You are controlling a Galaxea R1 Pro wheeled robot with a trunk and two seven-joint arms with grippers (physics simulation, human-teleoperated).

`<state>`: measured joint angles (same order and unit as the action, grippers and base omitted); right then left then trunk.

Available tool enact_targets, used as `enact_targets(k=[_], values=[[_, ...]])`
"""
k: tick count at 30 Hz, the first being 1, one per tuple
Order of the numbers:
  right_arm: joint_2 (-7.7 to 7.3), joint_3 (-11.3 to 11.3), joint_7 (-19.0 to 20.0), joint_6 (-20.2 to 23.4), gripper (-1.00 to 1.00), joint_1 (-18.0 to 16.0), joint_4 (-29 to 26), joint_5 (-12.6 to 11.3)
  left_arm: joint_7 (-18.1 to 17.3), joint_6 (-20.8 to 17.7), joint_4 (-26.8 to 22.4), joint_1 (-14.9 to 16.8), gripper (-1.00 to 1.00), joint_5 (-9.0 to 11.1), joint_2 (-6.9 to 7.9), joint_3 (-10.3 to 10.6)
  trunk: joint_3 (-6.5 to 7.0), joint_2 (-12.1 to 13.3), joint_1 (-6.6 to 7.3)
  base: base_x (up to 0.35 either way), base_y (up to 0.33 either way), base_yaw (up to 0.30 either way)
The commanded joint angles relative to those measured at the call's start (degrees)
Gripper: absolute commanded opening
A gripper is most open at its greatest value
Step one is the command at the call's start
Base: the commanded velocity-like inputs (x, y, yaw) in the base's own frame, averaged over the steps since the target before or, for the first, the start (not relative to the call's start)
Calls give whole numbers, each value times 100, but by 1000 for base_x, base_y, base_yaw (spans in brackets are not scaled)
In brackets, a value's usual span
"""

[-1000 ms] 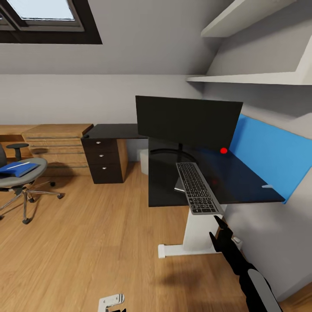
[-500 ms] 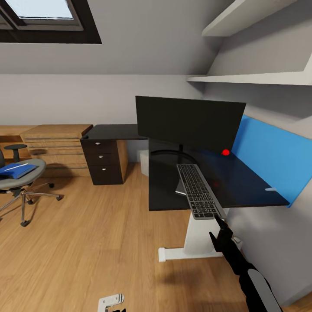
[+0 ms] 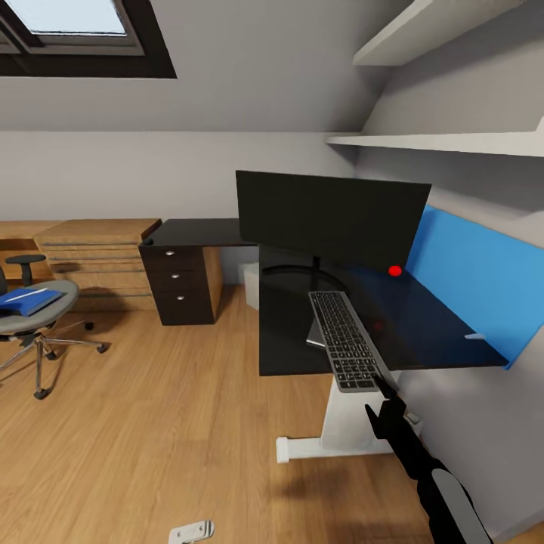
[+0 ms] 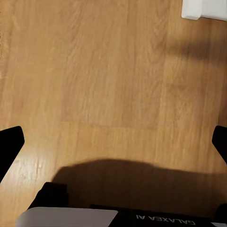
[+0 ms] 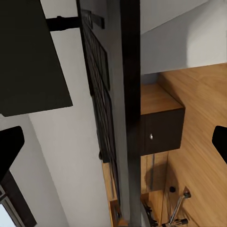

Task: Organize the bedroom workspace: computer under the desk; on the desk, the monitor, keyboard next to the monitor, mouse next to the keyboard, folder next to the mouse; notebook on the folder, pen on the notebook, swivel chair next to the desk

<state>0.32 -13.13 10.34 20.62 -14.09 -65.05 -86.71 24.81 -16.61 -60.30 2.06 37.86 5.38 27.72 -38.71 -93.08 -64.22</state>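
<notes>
The black monitor (image 3: 331, 217) stands on the desk (image 3: 431, 321), whose top is glossy black. In front of it the keyboard (image 3: 344, 340) lies lengthwise, its near end jutting past the desk's front edge. My right gripper (image 3: 384, 399) is just below that near end; in the right wrist view it (image 5: 113, 142) is open, looking along the keyboard (image 5: 100, 90) edge-on. The blue folder (image 3: 29, 300) lies on the swivel chair (image 3: 38, 321) at far left. A pale box, the computer (image 3: 248, 281), shows under the desk. My left gripper (image 4: 113, 142) hangs open over the floor.
A dark drawer unit (image 3: 181, 281) and low light-wood cabinets (image 3: 94, 253) line the back wall. A grey flat thing (image 3: 314, 333) lies partly under the keyboard. A small pale thing (image 3: 474, 336) sits by the blue panel (image 3: 476, 279). White shelves (image 3: 438, 140) hang above.
The whole picture has shifted a little, so the camera moved; the chair now sits further left in view. My right gripper stays at the keyboard's near end.
</notes>
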Motion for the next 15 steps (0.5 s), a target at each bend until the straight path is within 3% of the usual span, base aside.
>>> enact_targets(k=[1,8,15], values=[[3,-14,3,39,100,-4,1,-39,51,-9,-10,5,100,43,7,23,-5,-3,0,0,0,0],[3,-14,3,39,100,-3,1,-39,51,-7,-9,5,100,36,7,26,-5,-3,0,5,0,0],[2,-14,1,39,100,-6,6,-39,50,-1,-12,5,100,36,7,28,-5,-3,0,146,0,0]])
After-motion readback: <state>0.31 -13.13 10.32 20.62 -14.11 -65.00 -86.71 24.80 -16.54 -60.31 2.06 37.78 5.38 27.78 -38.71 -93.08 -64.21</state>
